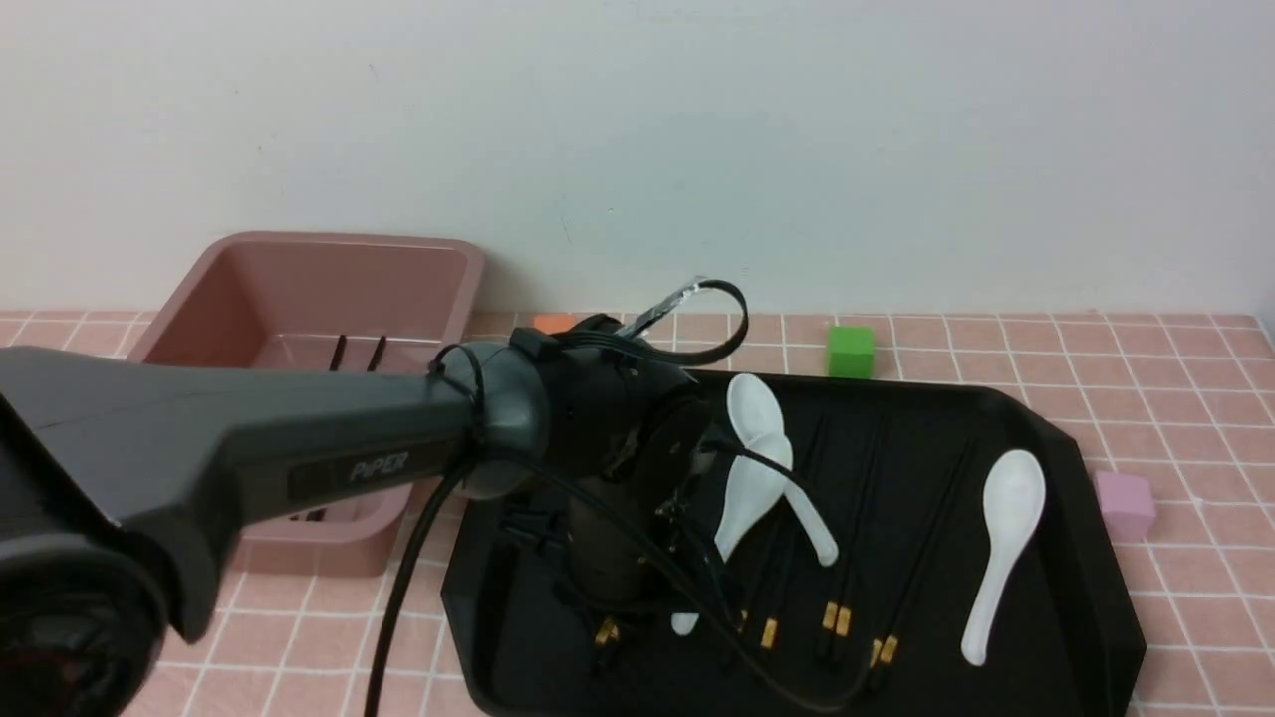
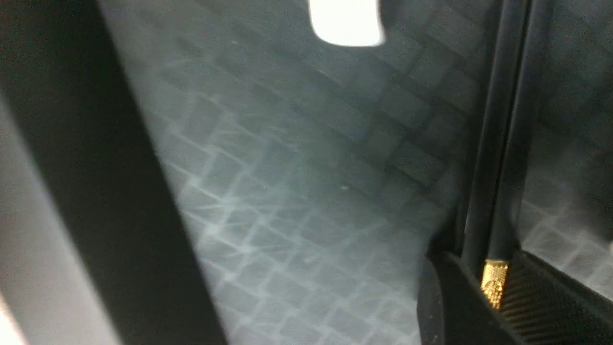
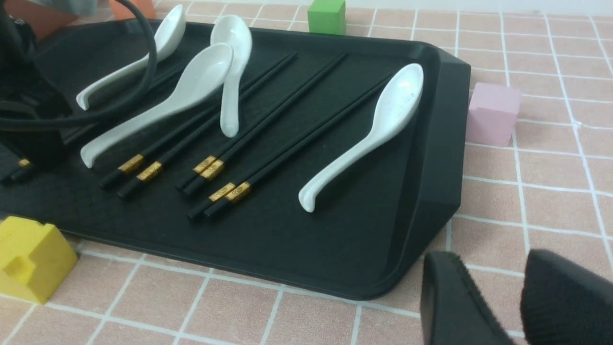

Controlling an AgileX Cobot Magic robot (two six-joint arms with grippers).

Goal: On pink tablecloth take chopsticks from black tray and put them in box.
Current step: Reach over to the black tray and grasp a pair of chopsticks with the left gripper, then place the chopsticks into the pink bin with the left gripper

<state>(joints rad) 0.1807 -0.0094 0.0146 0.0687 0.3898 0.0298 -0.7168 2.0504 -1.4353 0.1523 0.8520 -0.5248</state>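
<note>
Ribbed pads (image 2: 536, 302) of my left gripper (image 2: 498, 292) are pinching slim black gold-banded chopsticks (image 2: 498, 143) over glossy tray (image 1: 1056, 597); right gripper (image 3: 522, 297) is hanging slightly parted.

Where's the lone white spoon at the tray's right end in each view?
Front view: lone spoon, right part of black tray.
Left wrist view: not visible.
Right wrist view: spoon, right of the chopsticks.
Shared landmark: green cube beyond the tray.

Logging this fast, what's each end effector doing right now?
Left end effector: closed on a thin black gold-banded chopstick pair.
Right end effector: open, holding nothing.
</note>
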